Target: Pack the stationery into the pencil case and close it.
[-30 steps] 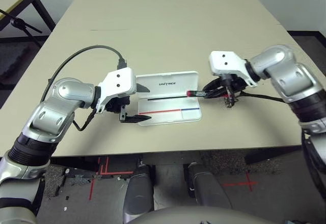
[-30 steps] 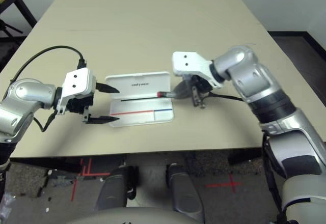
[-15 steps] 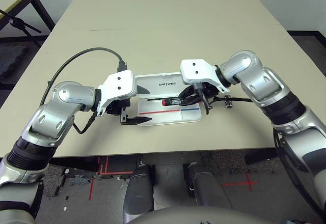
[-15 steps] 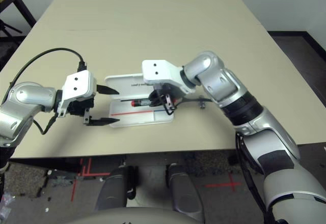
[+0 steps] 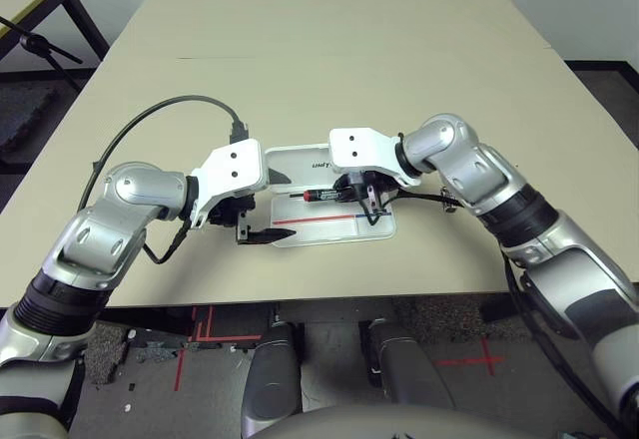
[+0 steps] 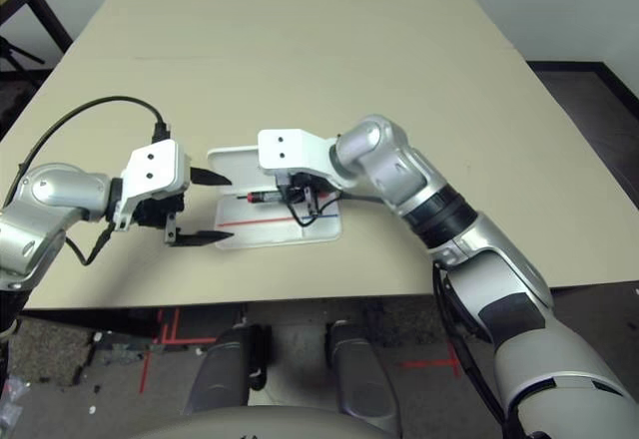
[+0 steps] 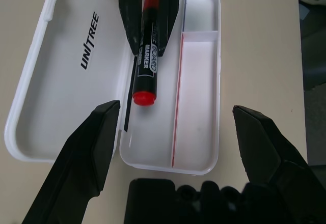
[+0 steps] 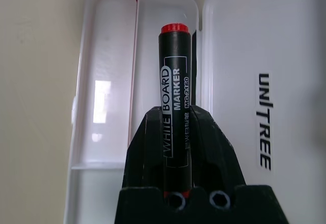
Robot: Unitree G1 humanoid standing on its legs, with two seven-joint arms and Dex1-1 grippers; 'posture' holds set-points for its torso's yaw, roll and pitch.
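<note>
Left gripper (image 5: 268,203) sits at the near-left end of the open pencil case (image 5: 374,227), fingers spread wide, holding nothing. Over the case's tray, the right gripper (image 7: 149,40) is clamped on the red marker (image 7: 146,63), which hangs lengthwise just above the compartment beside the lid hinge.

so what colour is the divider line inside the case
Red along the long divider, blue at the short end of the case; clearest in the left wrist view.
</note>
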